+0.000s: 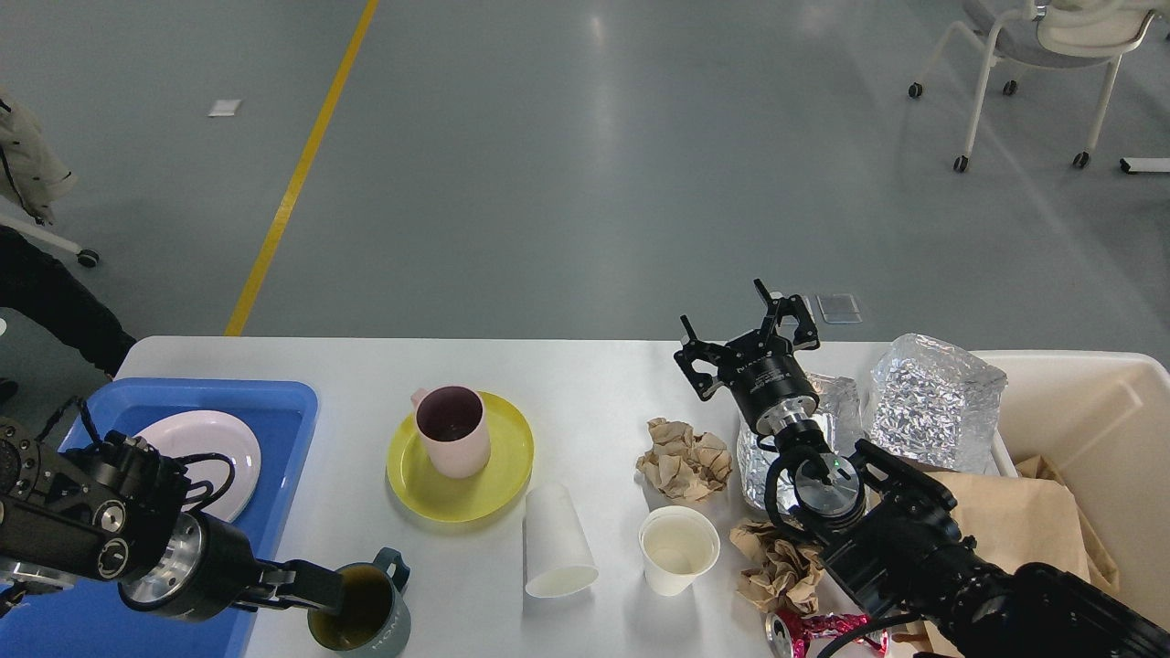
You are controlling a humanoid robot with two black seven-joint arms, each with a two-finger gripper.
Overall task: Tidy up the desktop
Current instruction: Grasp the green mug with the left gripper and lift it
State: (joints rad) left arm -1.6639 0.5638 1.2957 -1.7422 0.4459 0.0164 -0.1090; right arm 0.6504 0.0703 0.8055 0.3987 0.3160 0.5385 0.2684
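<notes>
White and matte, the wide rectangular desktop [585,375] lies under both arms and carries all the clutter.

Left gripper [315,589]: clenched on the rim of the dark green ceramic mug with a handle [361,610], which sits at the near edge of the desktop, just beside the blue plastic tray [274,411]. That tray lies behind the left gripper and holds a pale pink plate [215,457].

Right gripper [749,334]: released, fingers spread, raised above the far part of the desktop and holding nothing. Directly below and toward the robot from it lies crumpled silver aluminium foil [932,397], partly leaning on the cream plastic bin [1097,402] to its right. To its left and nearer the robot lie a ball of crumpled brown paper [686,461], an upright white paper cup [678,548] and a tipped-over white paper cup [555,544]. A second brown paper wad [777,567] and a crushed pink metallic can [804,632] lie near the right forearm.

Further left of the cups, a pink mug [450,429] stands on a round yellow plate [460,457].

Step in hand, as judged: transfer of the green mug to the tray. The next move calls for a level lift, since contents cannot be ruled out, then a placement clear of the pink plate. The right gripper is still and level, not aimed at trash for the bin.
</notes>
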